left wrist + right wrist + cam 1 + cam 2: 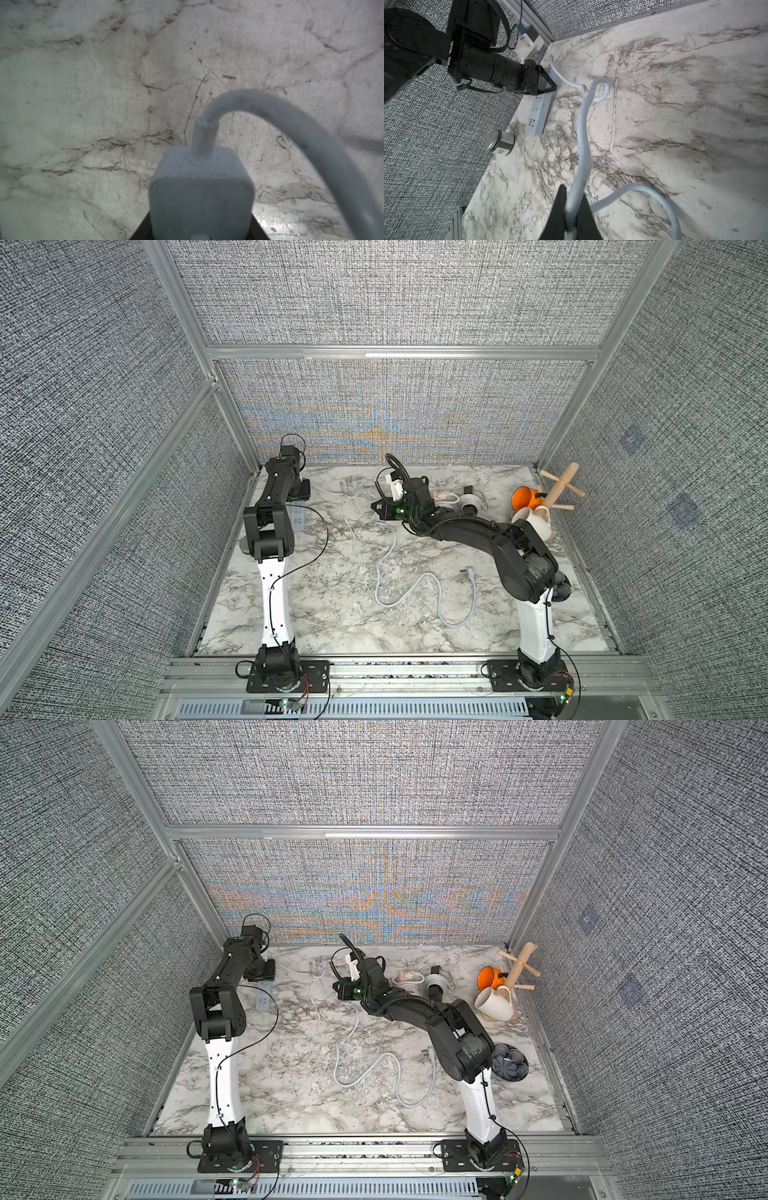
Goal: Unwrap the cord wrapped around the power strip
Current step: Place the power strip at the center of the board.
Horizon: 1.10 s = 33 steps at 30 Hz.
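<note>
Since the cord (583, 133) trails loose over the table (675, 104), clear of the power strip (538, 113) your left gripper (552, 81) clamps at the far-left edge, you seem to have only its small loop (601, 91) left to straighten, right gripper (574, 193) pinching the cord.

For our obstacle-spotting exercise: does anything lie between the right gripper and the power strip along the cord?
Nothing visible does. The cord runs from the shut right gripper over bare table, through one small loop, to the power strip in the left gripper. The tin stands near the strip's free end, off that path.
</note>
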Available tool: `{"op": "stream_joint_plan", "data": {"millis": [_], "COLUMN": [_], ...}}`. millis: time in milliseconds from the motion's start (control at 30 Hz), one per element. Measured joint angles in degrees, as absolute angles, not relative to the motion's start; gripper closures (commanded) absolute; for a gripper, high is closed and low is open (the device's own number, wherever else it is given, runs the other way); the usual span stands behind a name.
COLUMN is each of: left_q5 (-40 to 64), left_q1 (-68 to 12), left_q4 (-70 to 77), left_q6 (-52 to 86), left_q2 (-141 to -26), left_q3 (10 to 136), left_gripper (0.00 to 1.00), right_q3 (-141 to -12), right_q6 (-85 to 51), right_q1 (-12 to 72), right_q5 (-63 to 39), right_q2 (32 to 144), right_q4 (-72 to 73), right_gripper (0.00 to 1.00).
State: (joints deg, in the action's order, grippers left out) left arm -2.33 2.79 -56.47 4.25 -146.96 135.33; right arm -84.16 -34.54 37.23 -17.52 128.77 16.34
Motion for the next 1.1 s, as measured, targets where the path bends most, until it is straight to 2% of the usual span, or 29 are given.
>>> {"op": "stream_joint_plan", "data": {"millis": [133,267,367,433,567,767,967,1100], "left_q5": [-0.4,0.0,0.0,0.0,0.0,0.2,0.4,0.4], "left_q1": [3.7,3.7,3.8,4.0,4.2,4.2,4.2,4.2], "left_q4": [-56.4,-56.3,-56.3,-56.2,-56.2,-55.8,-54.3,-54.6], "left_q6": [4.1,3.4,3.4,3.4,3.6,3.7,3.6,3.7], "left_q2": [-148.2,-148.8,-148.8,-148.8,-148.6,-145.6,-142.1,-141.0], "left_q3": [136.2,136.6,136.6,136.6,136.6,136.1,132.4,132.3], "left_gripper": [0.58,0.41,0.34,0.29,0.20,0.03,0.01,0.01], "right_q3": [-87.1,-88.5,-88.8,-88.9,-86.5,-74.1,-60.3,-50.6], "right_q6": [-34.6,-34.3,-33.9,-33.2,-31.4,-28.6,-29.8,-32.6], "right_q1": [37.5,37.4,37.4,37.4,37.3,36.2,31.5,29.6], "right_q5": [-16.8,-16.6,-16.6,-16.7,-16.4,-10.5,-1.7,1.4], "right_q2": [131.5,132.5,131.8,130.6,125.4,108.9,93.6,86.3], "right_q4": [16.4,15.5,13.3,11.4,7.7,0.2,-11.0,-17.0], "right_gripper": [0.84,0.58,0.37,0.30,0.29,0.28,0.28,0.35]}}
